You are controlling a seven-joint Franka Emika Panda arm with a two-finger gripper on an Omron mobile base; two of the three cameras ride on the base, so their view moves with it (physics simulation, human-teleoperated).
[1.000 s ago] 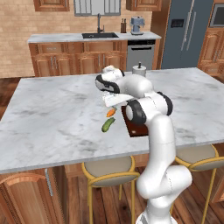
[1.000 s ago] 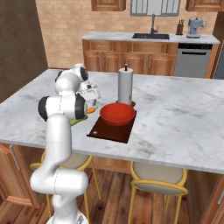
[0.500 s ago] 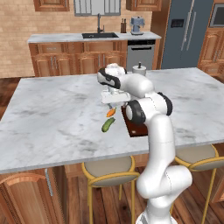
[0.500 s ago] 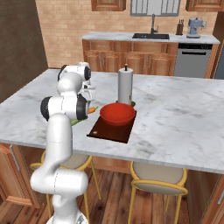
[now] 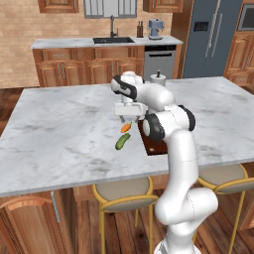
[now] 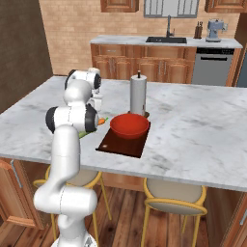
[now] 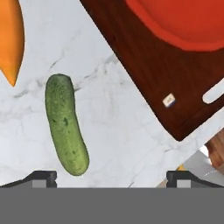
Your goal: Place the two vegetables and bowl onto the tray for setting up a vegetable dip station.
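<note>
Fingers spread wide above two loose vegetables on the marble tabletop.

The gripper hangs empty, its fingers far apart, over one cucumber: stubby, dark green, pebbled, its long axis running away from the hand. Just beyond it lies one orange carrot, its tapered tip pointing back toward the cucumber; the two are near but apart. Beside them sits one dark reddish-brown tray with a small pale mark, carrying one bright red bowl. Behind stands one white paper-towel roll.

Two rear base views flanking the arm; close downward hand view.
</note>
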